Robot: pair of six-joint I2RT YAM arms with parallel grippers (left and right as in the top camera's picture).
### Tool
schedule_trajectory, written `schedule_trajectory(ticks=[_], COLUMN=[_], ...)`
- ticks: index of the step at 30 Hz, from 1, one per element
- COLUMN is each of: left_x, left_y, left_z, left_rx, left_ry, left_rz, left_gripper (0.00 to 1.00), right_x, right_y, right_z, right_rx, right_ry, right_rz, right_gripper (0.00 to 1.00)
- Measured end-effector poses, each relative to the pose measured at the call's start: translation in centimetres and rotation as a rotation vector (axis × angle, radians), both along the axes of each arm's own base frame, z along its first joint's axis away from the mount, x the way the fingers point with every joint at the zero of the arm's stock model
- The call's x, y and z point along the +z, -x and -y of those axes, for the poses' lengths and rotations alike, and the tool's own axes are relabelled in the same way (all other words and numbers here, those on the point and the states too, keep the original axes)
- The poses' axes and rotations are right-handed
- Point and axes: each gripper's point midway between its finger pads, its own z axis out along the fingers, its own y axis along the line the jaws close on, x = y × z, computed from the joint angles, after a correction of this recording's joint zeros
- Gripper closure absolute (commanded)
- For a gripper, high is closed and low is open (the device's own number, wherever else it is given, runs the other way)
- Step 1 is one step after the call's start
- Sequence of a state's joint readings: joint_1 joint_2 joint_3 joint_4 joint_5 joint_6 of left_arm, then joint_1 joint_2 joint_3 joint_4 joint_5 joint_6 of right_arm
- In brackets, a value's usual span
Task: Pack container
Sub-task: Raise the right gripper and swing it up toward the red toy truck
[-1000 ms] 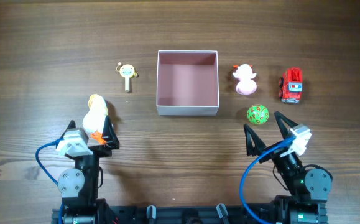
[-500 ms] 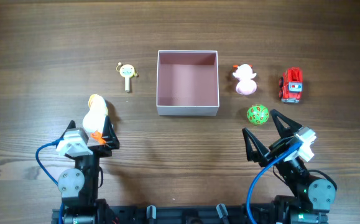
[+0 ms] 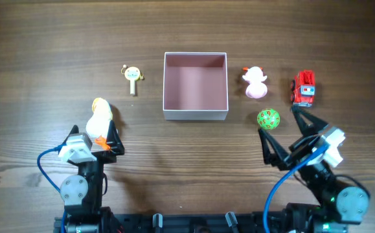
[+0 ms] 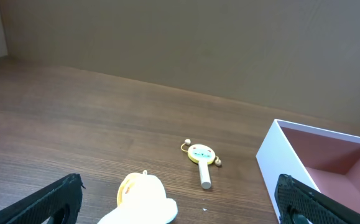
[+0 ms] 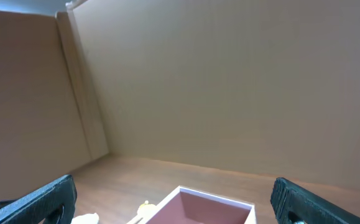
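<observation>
Container (image 3: 195,84) sits centre of the table (image 3: 38,45), open top, nothing in it, so no packing is done yet. Thin walls, light box: judge it slides if you bump a wall on the drop, so come in from above, not from the side.

Right of it: pink toy (image 3: 255,83) just beside the right wall, green ball (image 3: 268,119) near the front right corner, red truck (image 3: 304,88) further out. Left of it: yellow rattle (image 3: 133,76), apart from the wall, and a white-and-yellow duck (image 3: 99,120) nearer the arm.

Right gripper (image 3: 277,122) is wide open, holding nothing, and seen from overhead one finger reaches close to the ball. Its camera is tilted up at the back wall, so you cannot see the ball from it. Risk: a finger clips the ball and it rolls away or under the arm. Close too early and it squirts out.

Left gripper (image 3: 95,133) is also wide open, nothing gripped; the duck shows between its fingers from overhead, but contact cannot be told. Risk: a nudge tips the duck, or a high pinch slips off its rounded body.

Both arms heading for the box together could collide.
</observation>
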State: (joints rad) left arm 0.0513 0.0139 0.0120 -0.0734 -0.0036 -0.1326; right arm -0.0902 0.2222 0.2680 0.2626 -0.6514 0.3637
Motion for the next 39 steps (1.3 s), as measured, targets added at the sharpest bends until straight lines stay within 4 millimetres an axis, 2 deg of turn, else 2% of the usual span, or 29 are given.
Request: schedule_trajectory(ticks=[4, 8, 14, 19, 23, 32, 39], left_x=[0.0, 0.0, 0.0, 0.0, 0.0, 0.0, 0.0], left_y=[0.0, 0.0, 0.0, 0.0, 0.0, 0.0, 0.0], left_z=[0.0, 0.0, 0.0, 0.0, 0.0, 0.0, 0.0], left_rx=[0.000, 0.000, 0.000, 0.000, 0.000, 0.000, 0.000], left_ry=[0.000, 0.000, 0.000, 0.000, 0.000, 0.000, 0.000], left_rz=[0.000, 0.000, 0.000, 0.000, 0.000, 0.000, 0.000], left_gripper=[0.00, 0.00, 0.00, 0.00, 0.00, 0.00, 0.00], right_x=[3.7, 5.4, 4.9, 6.5, 7.4, 10.6, 9.6], right_y=[-1.4, -4.1, -6.6, -7.1, -7.9, -10.8, -12.6], right_z=[-0.3, -1.2, -3.6, -4.0, -3.9, -4.2, -4.1], right_rx=[0.015, 0.086, 0.289, 0.344, 0.393, 0.522, 0.537], right_ry=[0.051, 0.140, 0.295, 0.314, 0.285, 0.233, 0.227], right_rz=[0.012, -0.008, 0.080, 0.205, 0.172, 0.017, -0.001], right_gripper=[0.00, 0.00, 0.00, 0.00, 0.00, 0.00, 0.00])
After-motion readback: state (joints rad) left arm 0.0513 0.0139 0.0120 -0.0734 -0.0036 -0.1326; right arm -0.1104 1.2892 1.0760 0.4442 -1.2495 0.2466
